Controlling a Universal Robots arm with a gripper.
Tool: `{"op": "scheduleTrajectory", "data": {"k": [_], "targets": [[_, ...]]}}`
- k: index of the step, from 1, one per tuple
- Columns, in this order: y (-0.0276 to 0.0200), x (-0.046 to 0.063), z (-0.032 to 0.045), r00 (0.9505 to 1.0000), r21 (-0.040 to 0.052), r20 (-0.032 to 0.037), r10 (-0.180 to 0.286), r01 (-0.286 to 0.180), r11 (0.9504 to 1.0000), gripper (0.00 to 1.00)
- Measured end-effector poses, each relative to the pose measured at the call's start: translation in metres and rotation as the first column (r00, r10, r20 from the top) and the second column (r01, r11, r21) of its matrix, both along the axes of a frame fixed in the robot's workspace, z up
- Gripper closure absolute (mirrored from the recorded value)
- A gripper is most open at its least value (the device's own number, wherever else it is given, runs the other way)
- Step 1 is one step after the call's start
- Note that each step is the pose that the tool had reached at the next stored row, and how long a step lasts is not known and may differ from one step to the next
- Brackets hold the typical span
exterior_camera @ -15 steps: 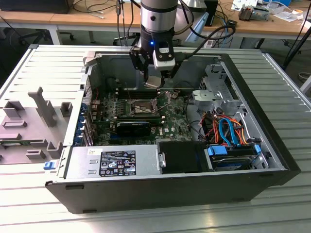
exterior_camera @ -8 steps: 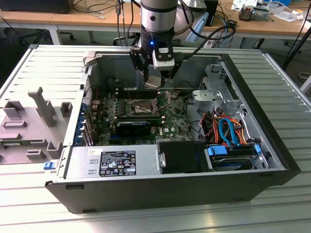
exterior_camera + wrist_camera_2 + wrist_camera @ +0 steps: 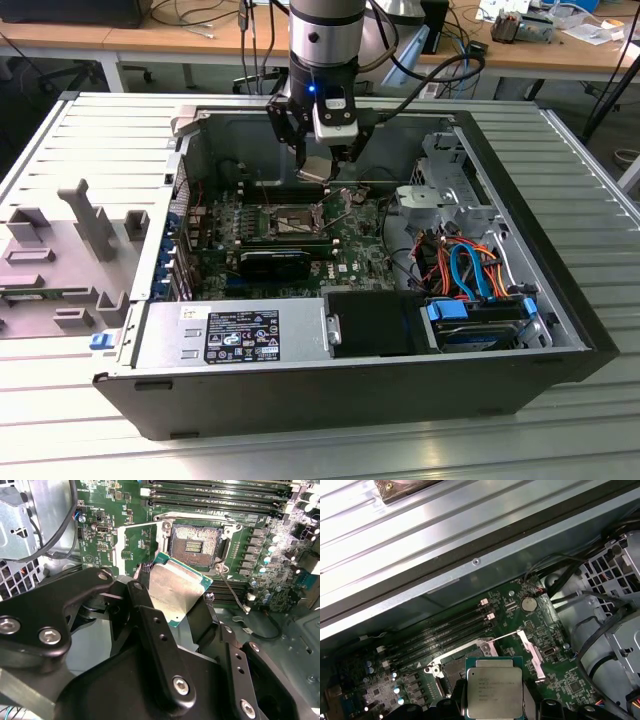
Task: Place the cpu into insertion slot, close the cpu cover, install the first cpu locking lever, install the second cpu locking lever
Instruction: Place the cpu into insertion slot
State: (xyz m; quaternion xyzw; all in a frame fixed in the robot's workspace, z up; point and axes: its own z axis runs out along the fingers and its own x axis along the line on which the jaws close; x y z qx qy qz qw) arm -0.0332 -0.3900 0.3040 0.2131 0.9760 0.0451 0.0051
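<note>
My gripper (image 3: 316, 165) hangs inside the open computer case, shut on the cpu (image 3: 312, 171). The cpu (image 3: 176, 591) is a thin silvery square with a green edge, pinched at two opposite sides by the black fingers (image 3: 143, 597). It hovers above and just beside the insertion slot (image 3: 195, 544), whose dark centre lies bare inside its metal rim. The cpu cover (image 3: 119, 550) stands swung open at the slot's side. In the first wrist view the cpu (image 3: 494, 687) hides part of the insertion slot (image 3: 451, 667), with the cpu cover (image 3: 531, 650) raised beside it. A thin wire lever (image 3: 231, 591) sticks out loose.
Long black memory slots (image 3: 215, 495) run along the far side of the socket. A black card (image 3: 275, 262) lies nearer the front, and the power supply (image 3: 235, 335) sits at the case's front wall. A metal drive cage (image 3: 450, 185) and coloured cables (image 3: 465, 270) are on the exterior view's right. A grey fixture (image 3: 85, 240) stands outside the case.
</note>
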Motion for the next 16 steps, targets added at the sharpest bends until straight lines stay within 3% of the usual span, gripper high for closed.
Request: {"op": "scheduleTrajectory", "data": {"k": [16], "targets": [[-0.0001,0.0000,-0.0001,0.9998,0.0001,0.0000,-0.020,0.020,0.9998,0.46]]}}
